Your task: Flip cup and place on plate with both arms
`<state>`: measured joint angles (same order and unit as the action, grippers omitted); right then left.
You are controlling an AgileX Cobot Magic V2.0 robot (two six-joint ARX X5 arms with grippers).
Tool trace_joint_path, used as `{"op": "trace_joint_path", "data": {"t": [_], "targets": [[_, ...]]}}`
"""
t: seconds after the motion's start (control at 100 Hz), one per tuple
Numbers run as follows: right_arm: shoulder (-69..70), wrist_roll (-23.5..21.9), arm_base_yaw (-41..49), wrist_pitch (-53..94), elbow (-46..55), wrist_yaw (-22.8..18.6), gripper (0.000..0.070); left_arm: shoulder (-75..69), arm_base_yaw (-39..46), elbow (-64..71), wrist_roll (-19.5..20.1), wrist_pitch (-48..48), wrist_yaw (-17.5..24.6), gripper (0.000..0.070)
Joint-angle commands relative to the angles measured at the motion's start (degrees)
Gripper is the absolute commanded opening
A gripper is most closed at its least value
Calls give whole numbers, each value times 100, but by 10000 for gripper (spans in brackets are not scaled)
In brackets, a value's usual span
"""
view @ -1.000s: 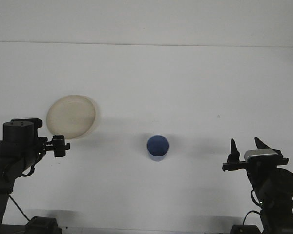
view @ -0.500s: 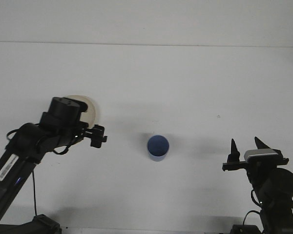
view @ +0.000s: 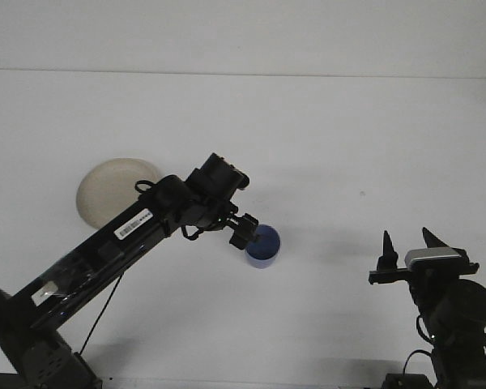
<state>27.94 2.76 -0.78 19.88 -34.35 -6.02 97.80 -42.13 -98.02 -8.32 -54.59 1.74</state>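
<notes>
The blue cup (view: 262, 245) stands on the white table (view: 324, 146), roughly midway between the two arms, and the left gripper (view: 244, 232) has its tip right at the cup's near-left rim. From that claw the cup lies just to the right and a touch toward the camera, so close that the black fingers overlap the rim's edge. Whether they actually touch it, or straddle the wall, the view is too coarse to settle. Nor can I tell if those fingers are spread or closed, as they merge into one dark shape.

The cup's long axis looks vertical, its circular top facing up at the camera. I judge a grasp would have to take the wall from the side or pinch the rim before any turning over.

The right gripper (view: 407, 245) sits well to the right of the cup, fingers parted and pointing upward with nothing between them. The left arm is plainly the nearer one.

Behind and left of the left claw, the pale round plate (view: 105, 190) lies partly hidden by the arm.
</notes>
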Motion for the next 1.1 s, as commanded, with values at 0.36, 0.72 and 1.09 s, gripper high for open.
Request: {"op": "trace_joint_path", "data": {"t": [0.36, 0.72, 1.09], "targets": [[15, -44, 7, -57, -66, 0, 490, 1134, -299, -286, 24, 63, 20, 463], [15, -46, 7, -57, -66, 0, 490, 1609, -299, -286, 101, 68, 20, 462], [15, -44, 7, -59, -66, 0, 490, 1799, -306, -286, 203, 68, 20, 1]]}}
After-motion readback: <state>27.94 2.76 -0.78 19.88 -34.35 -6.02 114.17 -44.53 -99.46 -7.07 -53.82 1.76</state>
